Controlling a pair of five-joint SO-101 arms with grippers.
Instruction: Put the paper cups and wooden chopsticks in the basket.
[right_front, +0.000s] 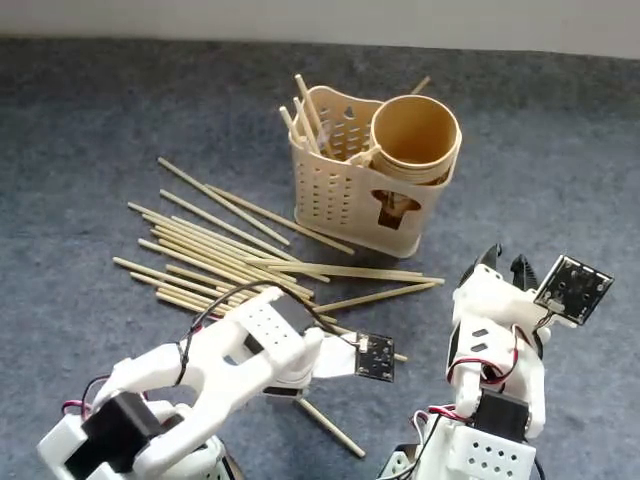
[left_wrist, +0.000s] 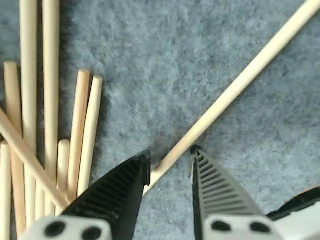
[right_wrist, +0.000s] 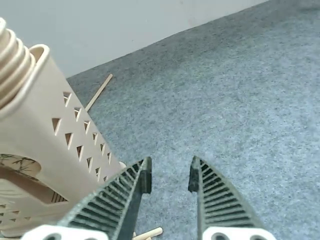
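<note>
Between the parted jaws of my left pincer (left_wrist: 170, 156), which holds nothing, lies one wooden chopstick (left_wrist: 240, 84); I should close squarely across it, then lift toward the basket (right_front: 340, 195) at the high view's upper centre.

The left arm (right_front: 230, 360) lies low and stretched forward, running from the near left of the high view toward its middle. Its wrist is bent so that the left gripper (left_wrist: 170, 160) points steeply down, with its two black ribbed jaws parted by a narrow gap. The right arm (right_front: 490, 345) stands folded and more upright at the near right, and the right gripper (right_wrist: 169, 174) is held higher, pointing forward and slightly down, its jaws likewise a little apart.
</note>
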